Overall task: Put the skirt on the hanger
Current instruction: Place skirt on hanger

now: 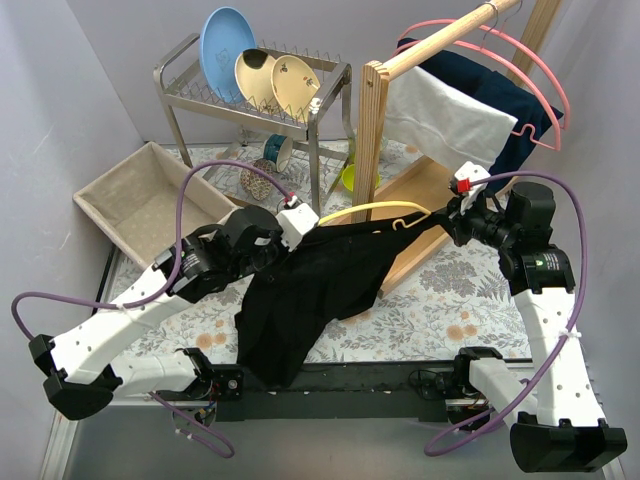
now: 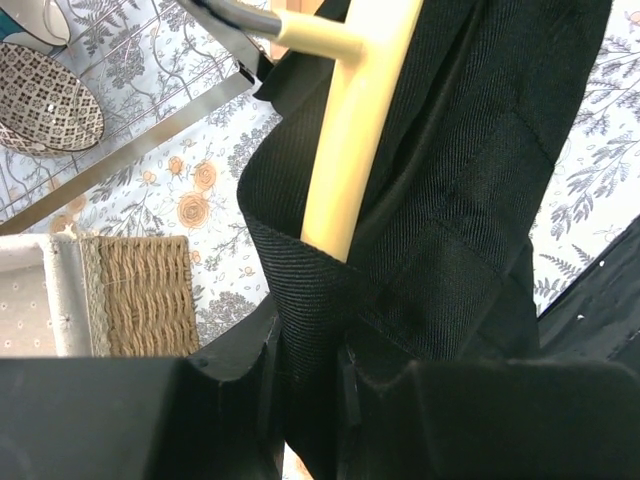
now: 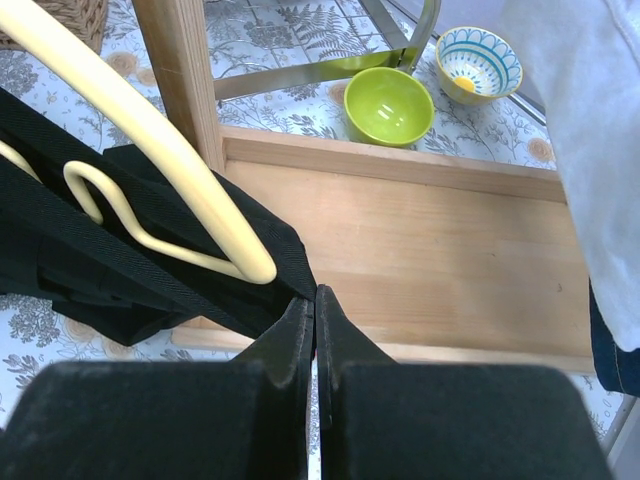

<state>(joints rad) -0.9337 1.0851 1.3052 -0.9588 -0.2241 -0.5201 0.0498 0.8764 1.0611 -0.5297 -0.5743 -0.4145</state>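
Stretched left-right between arms: skirt (image 1: 320, 280), hanger (image 2: 350, 150) along same axis inside waistband. Pinched narrow by left gripper (image 2: 310, 350), clamped shut by right gripper (image 3: 315, 300) (closer to hanger's right end).

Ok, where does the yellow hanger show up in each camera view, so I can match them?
Top external: the yellow hanger arcs across the centre, just above the black skirt.
Left wrist: a pale bar slanting from top centre down into the skirt's fold.
Right wrist: it curves from upper left to centre, lying over the skirt.
Shared landmark: the black skirt, which shows in all three views.
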